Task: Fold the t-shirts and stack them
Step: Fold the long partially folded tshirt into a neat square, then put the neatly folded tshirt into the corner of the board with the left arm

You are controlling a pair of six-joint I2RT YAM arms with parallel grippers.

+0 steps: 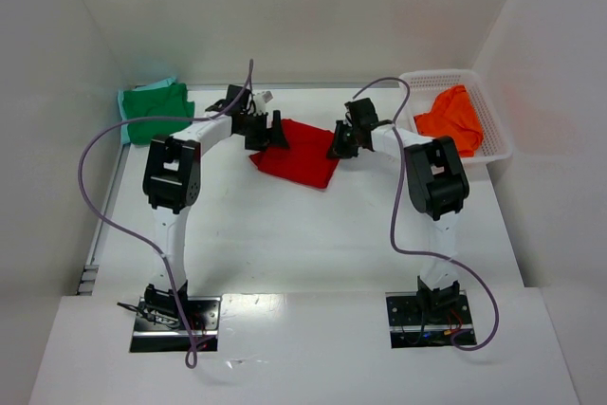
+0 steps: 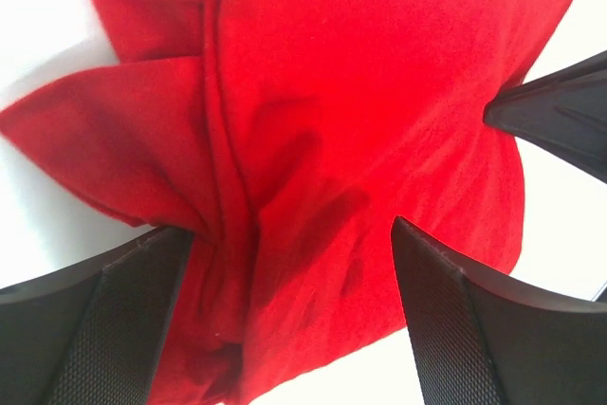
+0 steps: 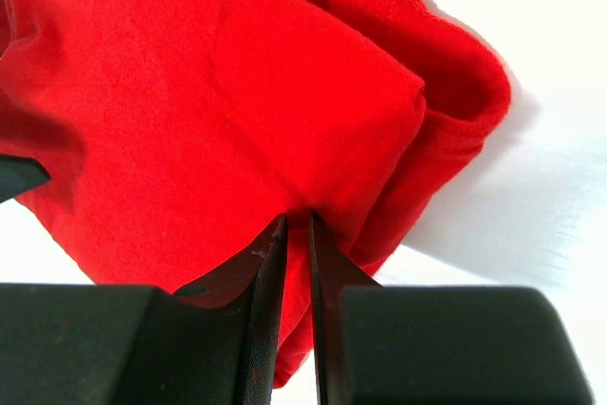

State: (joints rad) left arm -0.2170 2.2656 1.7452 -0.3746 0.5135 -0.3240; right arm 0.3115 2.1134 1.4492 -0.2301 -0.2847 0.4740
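One red t-shirt (image 1: 302, 155), one green t-shirt (image 1: 156, 113), one orange t-shirt (image 1: 453, 119), one basket (image 1: 432, 75)

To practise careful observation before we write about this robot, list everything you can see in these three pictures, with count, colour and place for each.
red t-shirt: 1, bright red, folded mid-table between the two claws
green t-shirt: 1, green, far left corner of the table
orange t-shirt: 1, orange, bunched inside the basket
basket: 1, white plastic lattice, far right corner of the table
table: 1, white, under everything
cables: 2, purple, one looping from each arm
arms: 2, black and white, bases at the near edge, both reaching to the red t-shirt
left claw: 1, black, open over the red cloth
right claw: 1, black, shut on the red t-shirt
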